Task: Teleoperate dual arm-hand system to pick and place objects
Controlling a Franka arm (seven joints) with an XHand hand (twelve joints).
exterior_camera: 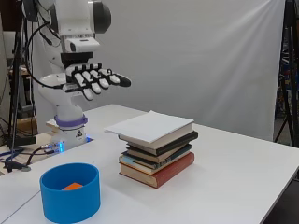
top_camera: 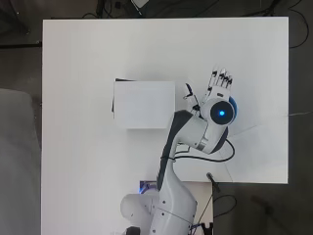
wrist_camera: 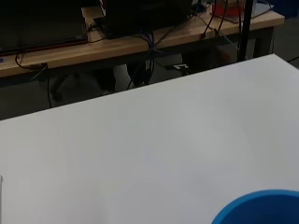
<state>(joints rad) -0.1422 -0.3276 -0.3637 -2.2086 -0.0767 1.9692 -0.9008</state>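
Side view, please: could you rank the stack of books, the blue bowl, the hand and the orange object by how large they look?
1. Stack of books, largest.
2. Blue bowl and hand: look alike, and the bowl sits nearer the camera, so I won't rank them.
3. Orange object inside the bowl, smallest.

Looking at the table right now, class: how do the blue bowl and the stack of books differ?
The blue bowl is round and a single colour; the stack of books is rectangular, with spines of several colours under a white top cover. The bowl is open and holds an orange object; the stack carries nothing on top. The bowl sits below the hand; the stack lies off to one side. Both rest on the white table.
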